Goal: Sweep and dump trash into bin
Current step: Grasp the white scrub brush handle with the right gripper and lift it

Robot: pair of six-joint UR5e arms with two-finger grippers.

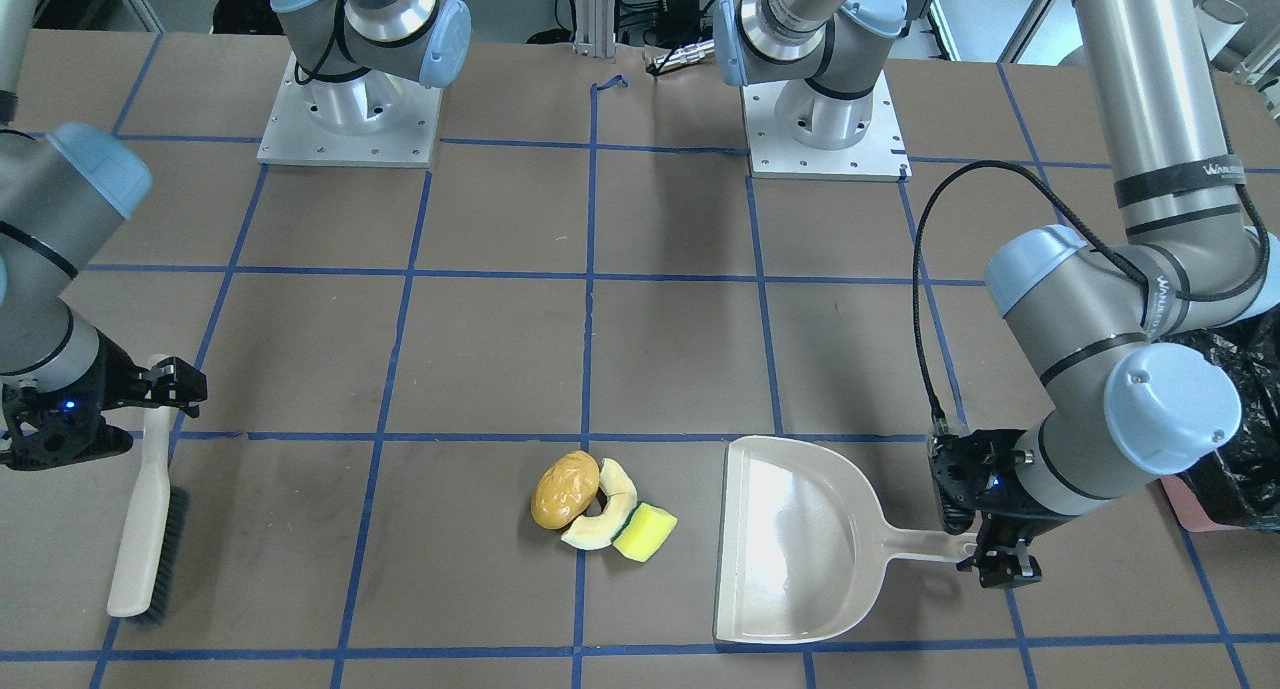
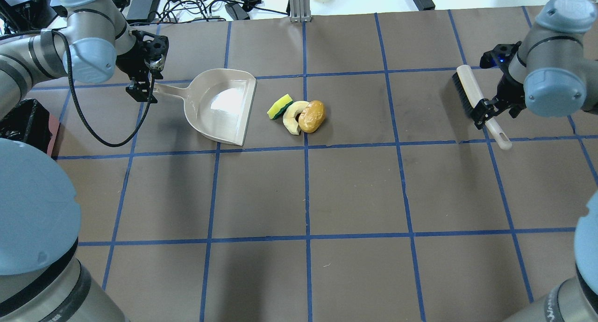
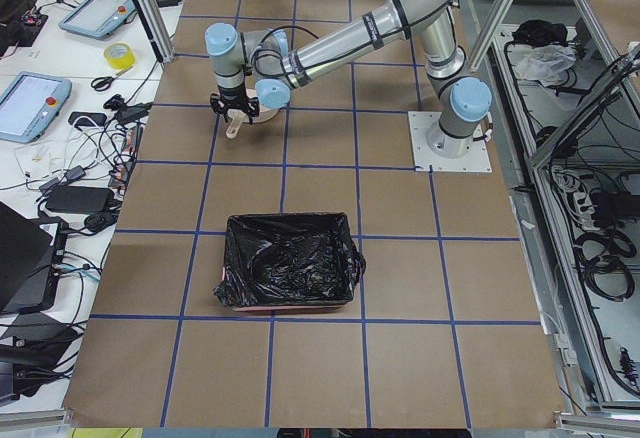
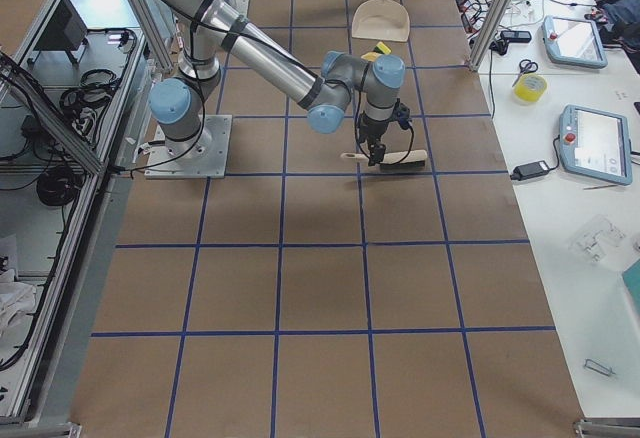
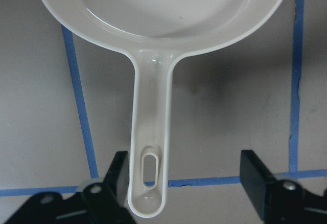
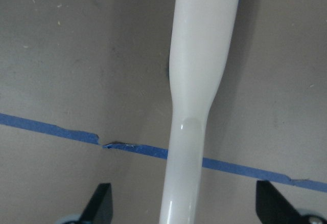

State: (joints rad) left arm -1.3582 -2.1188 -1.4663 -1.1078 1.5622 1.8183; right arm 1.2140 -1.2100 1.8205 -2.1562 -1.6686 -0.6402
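Note:
The trash lies together on the table: a golden-brown potato (image 1: 565,489), a pale crescent slice (image 1: 605,517) and a yellow-and-green sponge (image 1: 645,531). It lies just off the open mouth of the beige dustpan (image 1: 790,539). My left gripper (image 1: 1000,559) is open, and its fingers hover above the end of the dustpan handle (image 5: 149,132) without closing on it. My right gripper (image 1: 165,384) is open above the white handle of the brush (image 6: 196,81), which lies flat on the table. The bin (image 3: 290,273), lined with black plastic, stands beyond the left arm.
The bin's black bag (image 1: 1235,419) shows behind the left arm's elbow. Both arm bases (image 1: 350,119) stand at the back. Blue tape lines grid the brown table (image 2: 355,191). The brush bristles (image 2: 460,95) face the trash.

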